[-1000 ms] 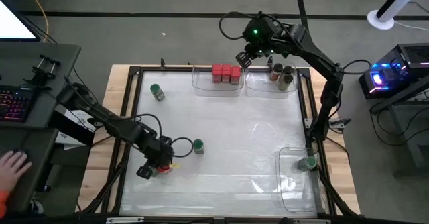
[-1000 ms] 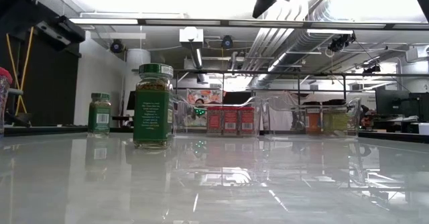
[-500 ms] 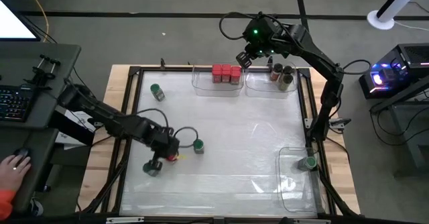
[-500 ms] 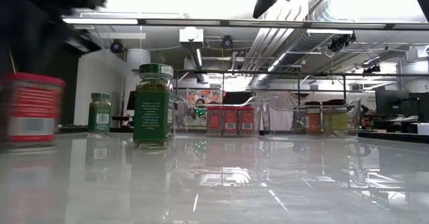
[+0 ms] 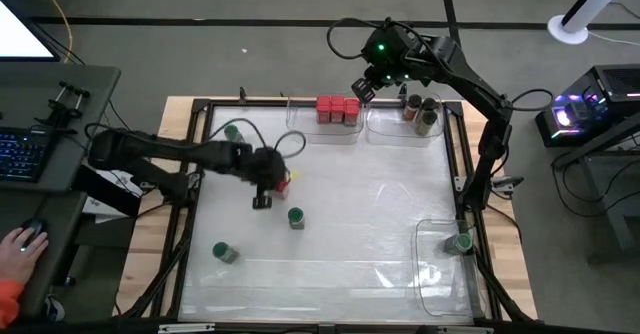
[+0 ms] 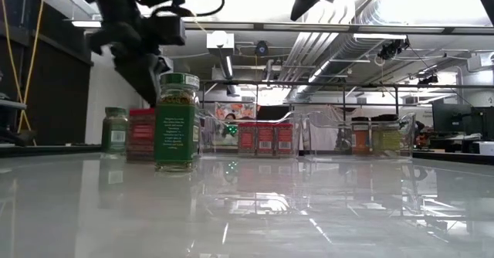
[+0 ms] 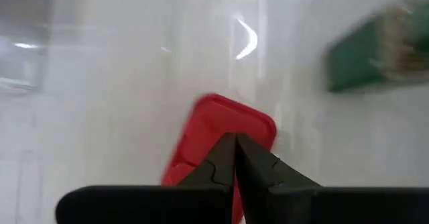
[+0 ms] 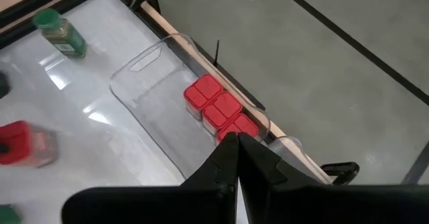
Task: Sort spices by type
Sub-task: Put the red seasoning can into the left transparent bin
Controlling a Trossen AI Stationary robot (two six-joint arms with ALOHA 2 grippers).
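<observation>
**Left pincer pushes a red-capped jar over the bench**

The left pincer [image 5: 270, 182] is out over the bench [image 5: 370, 224], shut and pushing a red-capped spice jar [image 5: 281, 181]; in the left wrist view the two fingers meet against that jar's red cap [image 7: 224, 127]. Taking the bin of three red-capped jars [image 5: 338, 110] at the bench's back edge as landmark, the pushed jar is in front of it and toward the left arm's side, well apart from it.

A green-capped jar [image 5: 296, 217] stands just in front of the pushed jar, farther from the red bin. Another green-capped jar [image 5: 225, 252] stands nearer the front edge on the left arm's side. A third green-capped jar [image 5: 234, 134] stands level with the red bin, off toward the left arm.

Right beside the red bin, on the right arm's side, a second clear bin [image 5: 395, 132] holds the dark-capped jars [image 5: 421, 111]. A third bin [image 5: 440, 279] at the front right corner holds one green-capped jar [image 5: 461, 242].

The right pincer [image 5: 361, 87] waits above the back edge, just beside the red bin, its fingers pressed together on nothing.
</observation>
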